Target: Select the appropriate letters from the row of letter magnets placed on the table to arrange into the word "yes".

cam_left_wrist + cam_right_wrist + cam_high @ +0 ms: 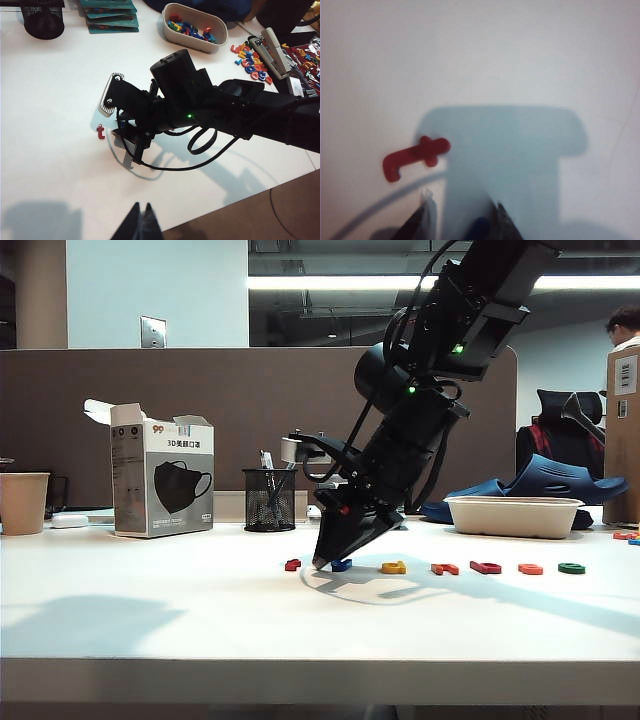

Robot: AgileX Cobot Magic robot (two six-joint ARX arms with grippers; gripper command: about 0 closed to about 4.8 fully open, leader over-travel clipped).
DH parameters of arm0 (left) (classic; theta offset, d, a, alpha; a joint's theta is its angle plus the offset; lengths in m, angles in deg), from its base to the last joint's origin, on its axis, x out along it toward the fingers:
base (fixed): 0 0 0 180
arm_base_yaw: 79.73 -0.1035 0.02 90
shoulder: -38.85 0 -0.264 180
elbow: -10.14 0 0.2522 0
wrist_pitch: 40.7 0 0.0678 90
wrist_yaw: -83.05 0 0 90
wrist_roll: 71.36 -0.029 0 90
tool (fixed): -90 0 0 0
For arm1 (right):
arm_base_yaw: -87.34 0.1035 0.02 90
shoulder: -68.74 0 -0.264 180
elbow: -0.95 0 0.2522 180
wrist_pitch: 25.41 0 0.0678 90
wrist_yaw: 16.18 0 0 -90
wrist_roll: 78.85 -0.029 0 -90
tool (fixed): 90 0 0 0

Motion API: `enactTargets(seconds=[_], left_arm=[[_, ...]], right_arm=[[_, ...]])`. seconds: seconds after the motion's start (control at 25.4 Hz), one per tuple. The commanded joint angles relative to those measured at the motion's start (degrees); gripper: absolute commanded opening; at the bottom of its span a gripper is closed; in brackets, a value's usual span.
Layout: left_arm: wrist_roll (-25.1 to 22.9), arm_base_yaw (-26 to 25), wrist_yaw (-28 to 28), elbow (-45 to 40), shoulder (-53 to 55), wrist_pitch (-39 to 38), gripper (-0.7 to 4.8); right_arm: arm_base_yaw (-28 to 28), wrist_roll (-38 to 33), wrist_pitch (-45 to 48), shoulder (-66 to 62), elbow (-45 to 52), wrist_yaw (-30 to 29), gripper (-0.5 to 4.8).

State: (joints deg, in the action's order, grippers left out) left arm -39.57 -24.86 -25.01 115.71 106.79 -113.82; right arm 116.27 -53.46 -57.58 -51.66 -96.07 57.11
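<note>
Right gripper (330,562) down on blue Y (342,565) beside dark red letter (292,564), jaws parted around it, not yet clamped. Magnet likely light, stiff, slick; pinch flat edges. Left gripper (140,220) raised above surface (150,610), jaws together, empty.

The row of letter magnets (440,568) is blocked at its left end by the right gripper (330,565), set down beside the dark red letter (292,565), while the near table (200,630) is left open before the left gripper (140,226).
</note>
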Motion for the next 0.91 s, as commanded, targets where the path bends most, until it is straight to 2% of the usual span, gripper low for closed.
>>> enactTargets(seconds=[0.04,0.39,0.51,0.63,0.91], left_arm=[[-0.04,-0.02,-0.13,0.17,-0.11,0.31,-0.05],[-0.04,-0.02,-0.13,0.17,-0.11,0.31,-0.05],[-0.04,-0.02,-0.15,0.17,-0.11,0.31,-0.05],[-0.04,-0.02,-0.15,0.17,-0.11,0.31,-0.05],[-0.04,-0.02,-0.13,0.17,-0.11,0.33,-0.05]], right_arm=[[-0.11,0.15,-2.16,-0.15,0.04,0.24,1.54],[-0.11,0.15,-2.01,-0.15,0.04,0.37,1.33],[-0.13,0.15,-1.95,-0.15,0.04,1.84,1.06],[-0.15,0.15,-1.92,-0.15,0.04,1.92,1.02],[-0.15,0.15,-1.27,-0.15,0.04,3.39,0.31]])
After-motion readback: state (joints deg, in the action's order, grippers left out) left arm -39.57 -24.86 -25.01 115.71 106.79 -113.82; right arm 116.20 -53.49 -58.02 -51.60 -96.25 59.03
